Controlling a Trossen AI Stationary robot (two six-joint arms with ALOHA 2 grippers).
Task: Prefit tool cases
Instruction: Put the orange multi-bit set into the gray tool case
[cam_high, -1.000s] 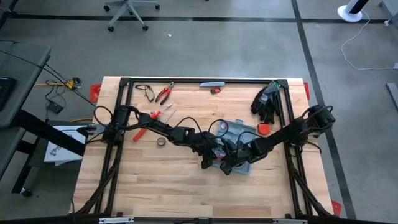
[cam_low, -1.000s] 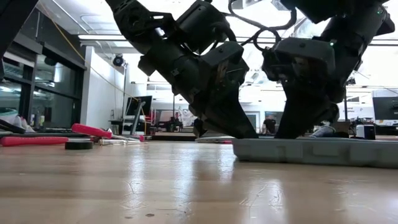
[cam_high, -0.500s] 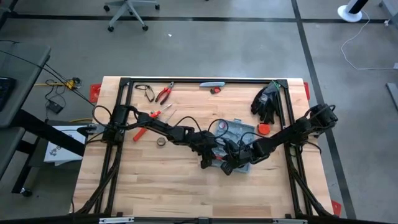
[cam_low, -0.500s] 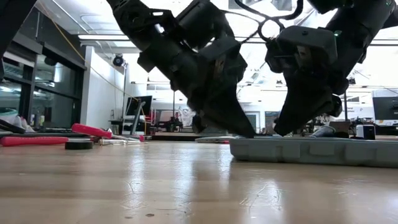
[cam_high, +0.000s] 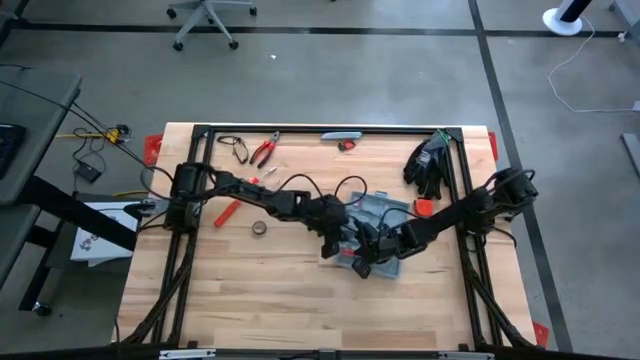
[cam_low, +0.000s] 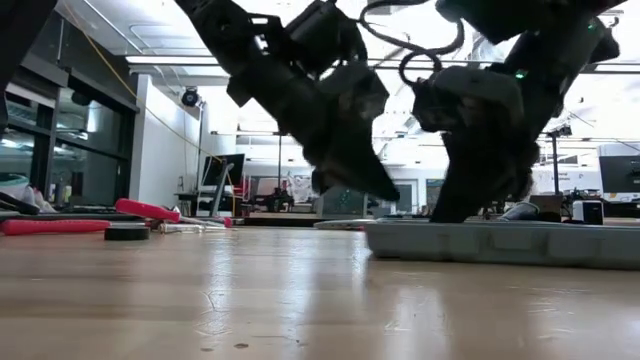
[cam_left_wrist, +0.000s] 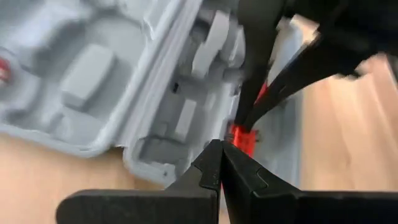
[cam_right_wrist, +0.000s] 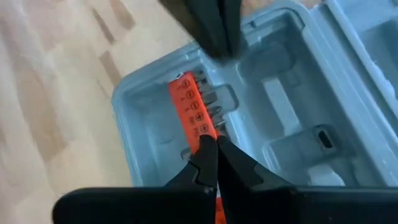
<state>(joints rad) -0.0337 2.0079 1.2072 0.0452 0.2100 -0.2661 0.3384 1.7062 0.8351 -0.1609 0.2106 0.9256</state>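
The grey-blue tool case lies open on the wooden table, its moulded slots facing up. A red bit holder sits in a slot near one corner of the case. My right gripper is shut, with its tips down on that holder. My left gripper is shut too and hangs just above the case's edge, close beside the right one, touching nothing. My right gripper presses its shut fingertips on the red bit holder's near end. The fingers slant down from above and lie along the strip. The holder lies flat in its slot in the case, which rests on the table.
Red-handled pliers, a red-handled tool and a tape roll lie left of the case. Black gloves and a red disc are at its right. A black frame runs round the table.
My left gripper has risen off the case and now hangs clear above its edge, still shut. My right gripper has kept its tips down in the case.
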